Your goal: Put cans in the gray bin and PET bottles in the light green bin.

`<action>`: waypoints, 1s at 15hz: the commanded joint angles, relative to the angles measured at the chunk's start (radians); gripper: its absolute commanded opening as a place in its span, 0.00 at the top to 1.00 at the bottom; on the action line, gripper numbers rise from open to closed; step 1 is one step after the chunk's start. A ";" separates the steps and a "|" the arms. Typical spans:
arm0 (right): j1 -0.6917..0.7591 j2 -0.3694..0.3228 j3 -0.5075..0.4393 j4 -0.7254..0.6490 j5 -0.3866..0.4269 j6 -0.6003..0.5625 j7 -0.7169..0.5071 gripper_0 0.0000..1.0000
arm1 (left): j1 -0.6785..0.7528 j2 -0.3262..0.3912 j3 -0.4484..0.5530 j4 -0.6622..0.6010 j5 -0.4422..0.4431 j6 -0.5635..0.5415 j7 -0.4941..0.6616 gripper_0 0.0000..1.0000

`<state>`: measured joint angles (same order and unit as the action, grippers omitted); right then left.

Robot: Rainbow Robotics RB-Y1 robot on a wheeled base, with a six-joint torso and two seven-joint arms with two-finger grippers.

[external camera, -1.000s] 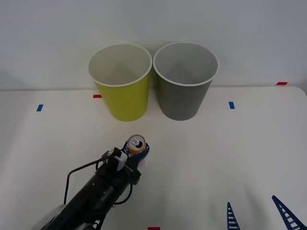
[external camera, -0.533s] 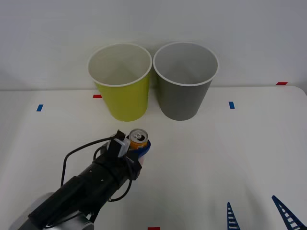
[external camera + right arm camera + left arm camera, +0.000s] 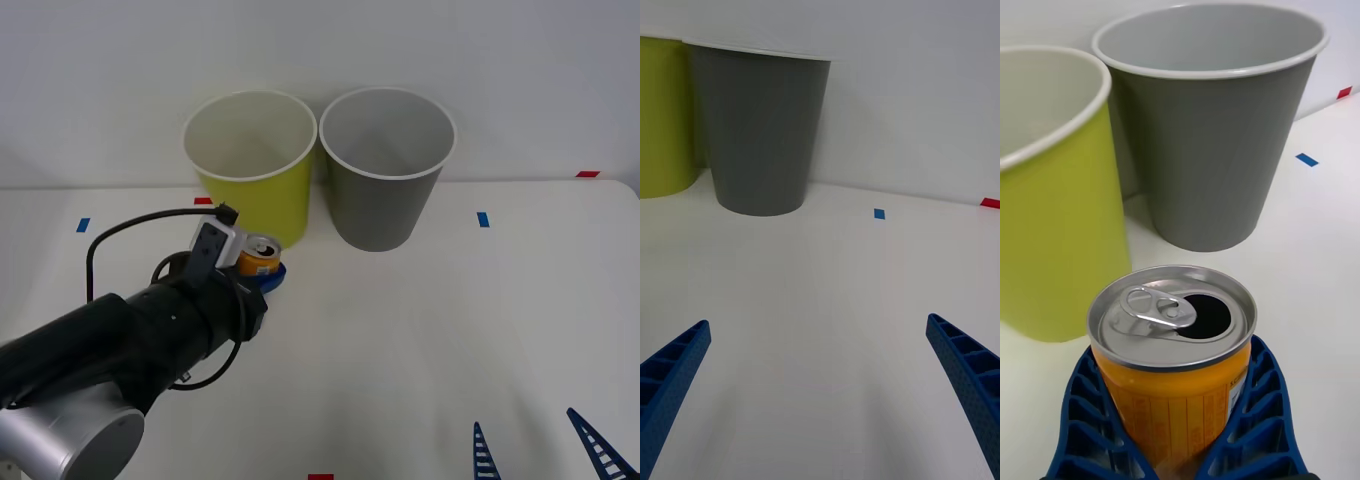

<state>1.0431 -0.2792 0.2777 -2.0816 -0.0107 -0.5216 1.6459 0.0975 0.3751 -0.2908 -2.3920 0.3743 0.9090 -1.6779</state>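
Front view: the left pincer clasps a small orange drink can upright above the white table, its silver top up, in front of the light green bin near that bin's base. The gray bin stands just beside the green one, the two white rims close together at the table's far edge. Blue tape marks and red ones dot the tabletop. The right pincer sits low at the near right, its blue ribbed fingers spread apart.

Right wrist view: the right pincer is released, fingers wide over bare table, well apart from the gray bin ahead; a strip of the light green bin shows beside it.

Left wrist view: the can, pull-tab opened, is gripped between the blue ribbed fingers of the left pincer. Beyond it stand the light green bin and the gray bin.
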 commanded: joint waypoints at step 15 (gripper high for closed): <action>0.000 0.000 0.000 0.000 0.000 0.000 0.000 0.00 | -0.633 -0.073 -0.005 0.105 -0.049 0.140 0.270 1.00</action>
<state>1.0431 -0.2792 0.2776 -2.0816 -0.0107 -0.5216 1.6460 -0.4891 0.3084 -0.2889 -2.3517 0.3214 1.0981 -1.4555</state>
